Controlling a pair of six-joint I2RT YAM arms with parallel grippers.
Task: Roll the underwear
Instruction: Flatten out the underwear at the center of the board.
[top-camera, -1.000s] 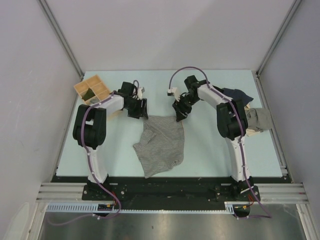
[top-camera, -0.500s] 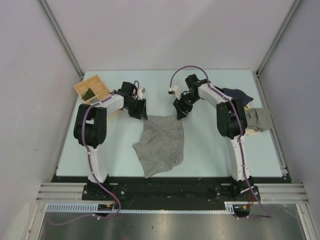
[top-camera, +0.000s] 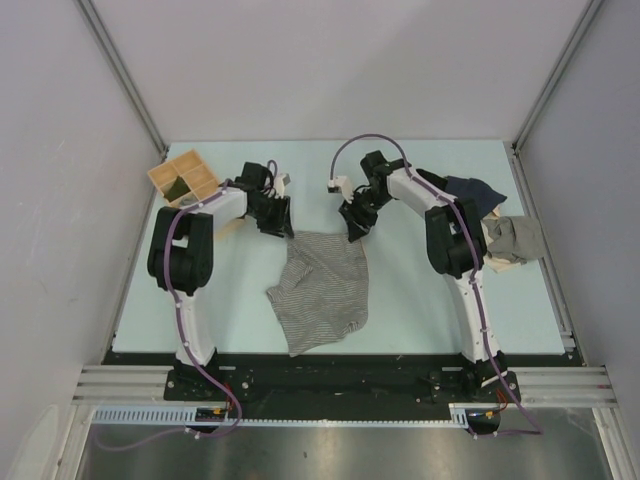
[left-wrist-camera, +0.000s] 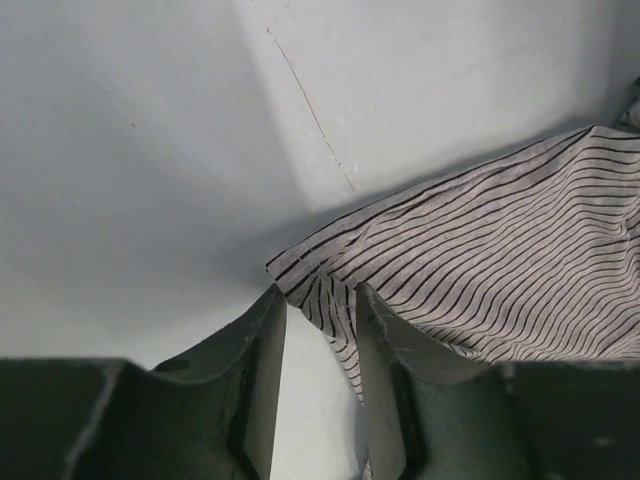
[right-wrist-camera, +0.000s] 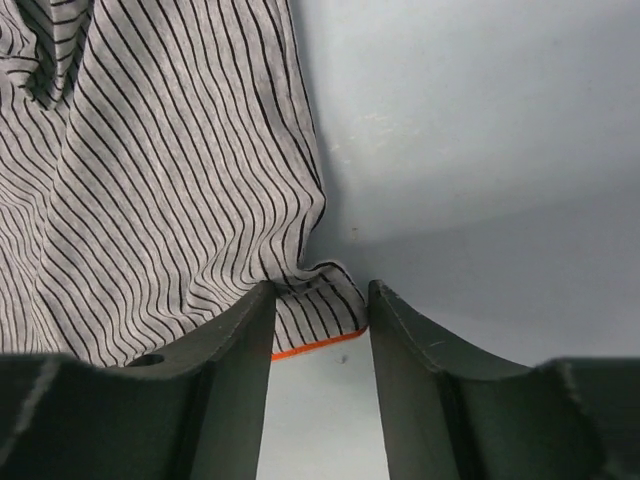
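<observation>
Two hands sit at the far corners! Left hand (left-wrist-camera: 318, 295), fingers apart, straddles the underwear (top-camera: 322, 288) at its left corner; right hand (right-wrist-camera: 320, 290), likewise apart, straddles the corner with the orange hem (right-wrist-camera: 315, 345). Thin, limp knit that will likely bunch, so pinch those corners. It lies mid-counter (top-camera: 415, 300), long axis running far to near.
</observation>
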